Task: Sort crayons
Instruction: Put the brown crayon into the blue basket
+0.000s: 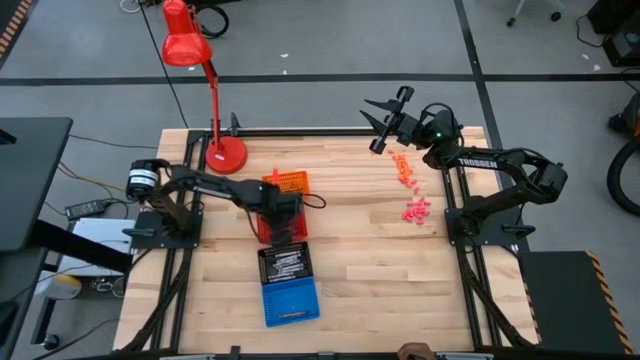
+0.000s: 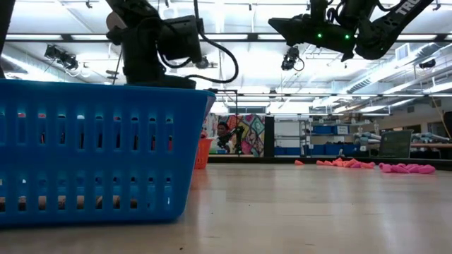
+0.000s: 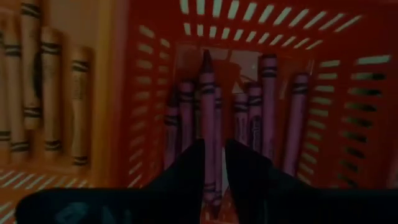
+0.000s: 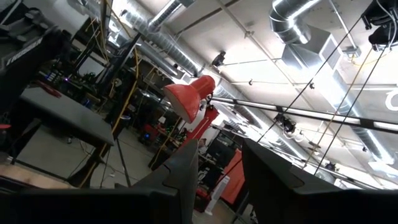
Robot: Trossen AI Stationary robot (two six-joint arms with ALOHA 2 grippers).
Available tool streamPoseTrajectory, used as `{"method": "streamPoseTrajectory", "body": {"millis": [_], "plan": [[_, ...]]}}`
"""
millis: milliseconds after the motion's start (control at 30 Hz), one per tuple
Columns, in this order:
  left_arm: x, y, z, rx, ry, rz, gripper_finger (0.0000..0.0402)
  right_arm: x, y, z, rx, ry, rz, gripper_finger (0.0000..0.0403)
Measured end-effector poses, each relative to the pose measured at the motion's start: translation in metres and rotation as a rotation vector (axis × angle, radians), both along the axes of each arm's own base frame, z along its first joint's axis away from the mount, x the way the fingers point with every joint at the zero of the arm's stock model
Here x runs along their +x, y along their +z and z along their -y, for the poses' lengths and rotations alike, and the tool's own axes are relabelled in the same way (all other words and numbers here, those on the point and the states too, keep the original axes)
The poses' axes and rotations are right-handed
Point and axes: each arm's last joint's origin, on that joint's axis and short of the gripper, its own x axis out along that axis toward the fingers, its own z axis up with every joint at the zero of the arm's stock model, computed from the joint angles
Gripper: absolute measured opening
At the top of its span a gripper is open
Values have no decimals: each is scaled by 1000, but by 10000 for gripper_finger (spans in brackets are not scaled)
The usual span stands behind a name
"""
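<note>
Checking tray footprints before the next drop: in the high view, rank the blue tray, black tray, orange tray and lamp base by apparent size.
1. blue tray
2. black tray, only slightly smaller
3. lamp base and orange tray: too close to rank, since the left arm hides part of the orange tray.

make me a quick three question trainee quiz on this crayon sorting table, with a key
1. True or false: the left gripper is over the red slotted plastic tray.
2. What lies between its fingers? A) maroon paper-wrapped crayon B) orange crayon C) nothing
3. Fill in: the right gripper hangs raised near the table's far edge, above the loose ____ and pink crayons.

Key: 1 true. 2 A, the maroon paper-wrapped crayon. 3 orange.
</note>
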Motion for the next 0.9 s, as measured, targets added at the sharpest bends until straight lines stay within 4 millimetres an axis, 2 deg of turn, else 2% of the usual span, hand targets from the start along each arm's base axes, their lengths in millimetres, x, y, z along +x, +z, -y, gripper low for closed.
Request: {"method": "streamPoseTrajectory", "body": {"millis": [133, 267, 533, 700, 900], "plan": [[1, 11, -1, 3, -1, 40, 73, 0, 0, 0, 0, 0, 0, 129], [0, 10, -1, 8, 0, 33, 69, 0, 0, 0, 0, 0, -1, 129], [-10, -8, -2, 54, 19, -29, 63, 0, 0, 0, 1, 0, -2, 129], [-12, -11, -3, 78, 43, -37, 63, 0, 0, 0, 0, 4, -4, 129], [-12, -12, 7, 58, -49, -42, 63, 0, 0, 0, -6, 18, -8, 129]]}}
